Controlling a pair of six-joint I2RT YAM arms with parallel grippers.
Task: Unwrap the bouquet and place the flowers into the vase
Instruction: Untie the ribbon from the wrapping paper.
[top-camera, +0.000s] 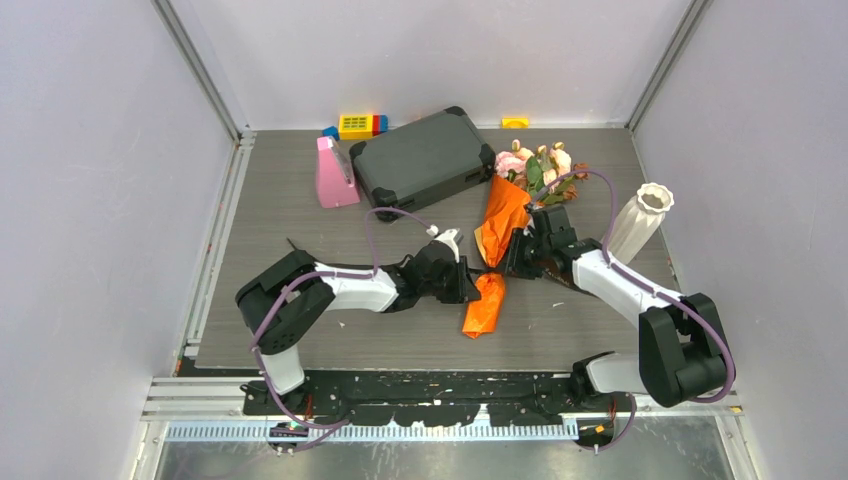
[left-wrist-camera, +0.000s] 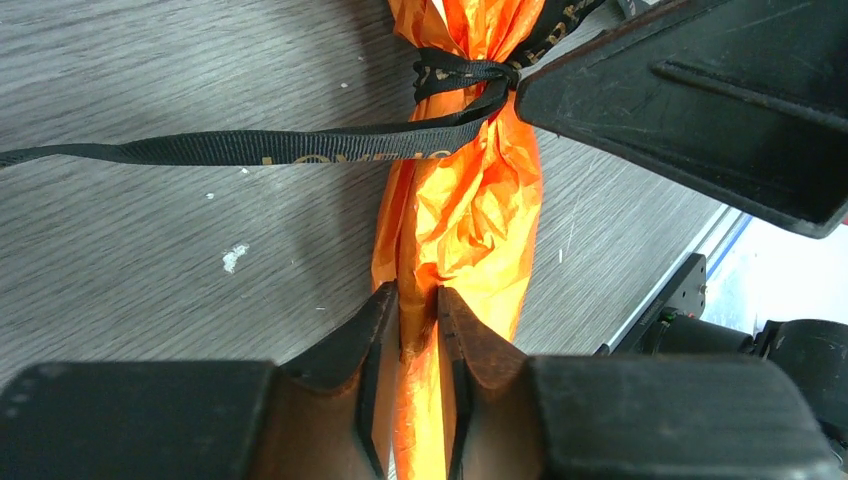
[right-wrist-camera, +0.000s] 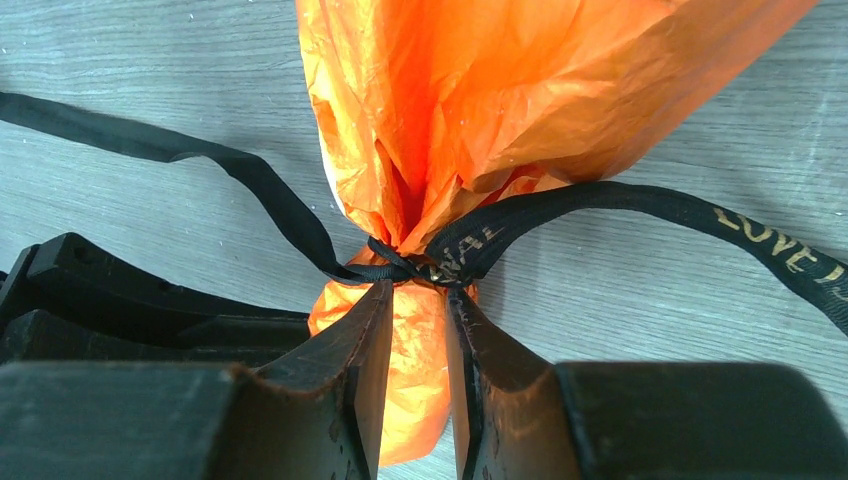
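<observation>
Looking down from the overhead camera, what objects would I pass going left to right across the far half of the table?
Pink wedge → dark grey case → bouquet → white vase. The small toy blocks by the back wall overlap the others, so they are left out.

Top view: your flowers (top-camera: 537, 165) show only blooms and leaves; their stems lie hidden inside the paper of the bouquet (top-camera: 503, 215). Wrist views: the ribbon (right-wrist-camera: 620, 200) runs off both side edges, its gold print only partly legible; the bouquet's wide end is cut off at the top.
</observation>
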